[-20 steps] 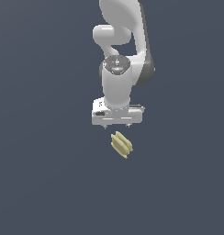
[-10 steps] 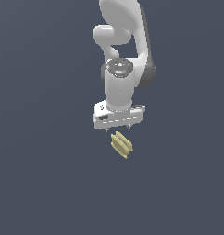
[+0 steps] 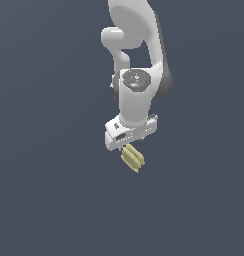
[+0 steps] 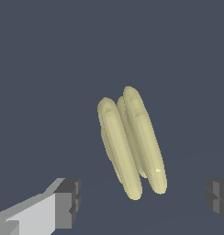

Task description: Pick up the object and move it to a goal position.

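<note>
The object is a small pale yellow-tan ridged bunch lying on the dark grey floor. In the exterior view my white gripper points down directly over it, and its lower edge overlaps the object's top end. In the wrist view the object lies lengthwise between and just beyond my two fingers. One grey fingertip and the other stand wide apart, so the gripper is open and empty. I cannot tell whether the fingers touch the floor.
A plain dark grey floor surrounds the object on all sides. The white arm rises above the gripper. No other objects or a goal marker show.
The gripper has come down toward the object; the gap seen between them earlier has closed in the exterior view. The object has not moved.
</note>
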You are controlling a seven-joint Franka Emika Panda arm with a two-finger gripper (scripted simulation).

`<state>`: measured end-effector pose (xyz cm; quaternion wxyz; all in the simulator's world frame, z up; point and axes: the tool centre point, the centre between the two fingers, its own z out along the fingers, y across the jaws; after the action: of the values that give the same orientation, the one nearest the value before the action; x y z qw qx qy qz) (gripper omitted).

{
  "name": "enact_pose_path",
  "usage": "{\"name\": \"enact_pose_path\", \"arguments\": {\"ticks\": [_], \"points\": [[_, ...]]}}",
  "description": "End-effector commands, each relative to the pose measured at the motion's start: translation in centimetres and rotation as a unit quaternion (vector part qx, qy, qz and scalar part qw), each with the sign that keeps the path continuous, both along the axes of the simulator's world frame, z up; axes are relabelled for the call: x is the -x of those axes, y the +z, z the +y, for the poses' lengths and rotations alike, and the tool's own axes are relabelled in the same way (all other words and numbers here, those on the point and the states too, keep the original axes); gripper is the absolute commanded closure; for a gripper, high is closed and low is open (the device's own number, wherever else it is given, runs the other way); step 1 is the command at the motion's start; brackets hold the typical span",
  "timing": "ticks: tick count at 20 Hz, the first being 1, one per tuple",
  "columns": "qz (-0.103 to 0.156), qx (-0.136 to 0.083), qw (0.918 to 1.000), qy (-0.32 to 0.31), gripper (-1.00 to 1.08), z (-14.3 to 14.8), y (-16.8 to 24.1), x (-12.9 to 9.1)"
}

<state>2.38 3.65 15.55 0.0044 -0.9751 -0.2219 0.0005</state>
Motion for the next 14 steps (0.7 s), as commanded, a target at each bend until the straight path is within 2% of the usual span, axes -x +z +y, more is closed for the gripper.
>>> {"name": "enact_pose_path", "arguments": {"ticks": [1, 7, 14], "points": [[-0.001, 0.001, 0.9993, 0.037, -0.92, 0.3, -0.2, -0.4], [-0.001, 0.003, 0.9946, 0.104, -0.92, 0.8, -0.7, -1.0], [-0.002, 0.004, 0.9894, 0.145, -0.92, 1.1, -0.9, -1.4]]}}
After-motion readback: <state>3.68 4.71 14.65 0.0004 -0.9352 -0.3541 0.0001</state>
